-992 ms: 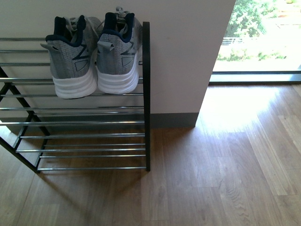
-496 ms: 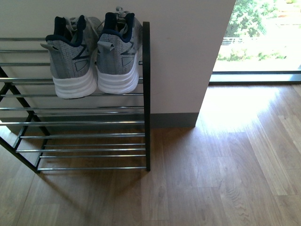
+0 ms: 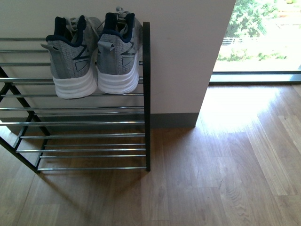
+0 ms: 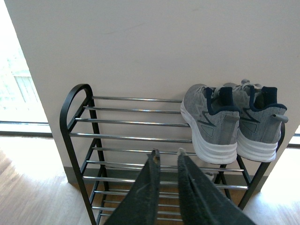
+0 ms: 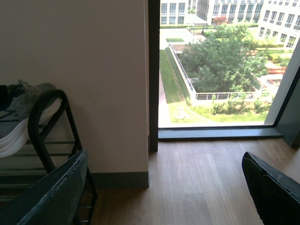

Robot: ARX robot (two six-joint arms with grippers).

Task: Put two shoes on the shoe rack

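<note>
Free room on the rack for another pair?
On the shoe rack, the top tier is bare from the arched end to the grey sneakers, which crowd its right end. The lower tiers look bare too.

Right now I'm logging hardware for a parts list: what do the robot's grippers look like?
The left gripper has two slim, tapering charcoal fingers with a matte, rough-textured surface and paler tips. The right gripper shows two broader dark fingers with the same grainy finish. No cables, markings or arm links are visible, and the front view shows neither arm.
</note>
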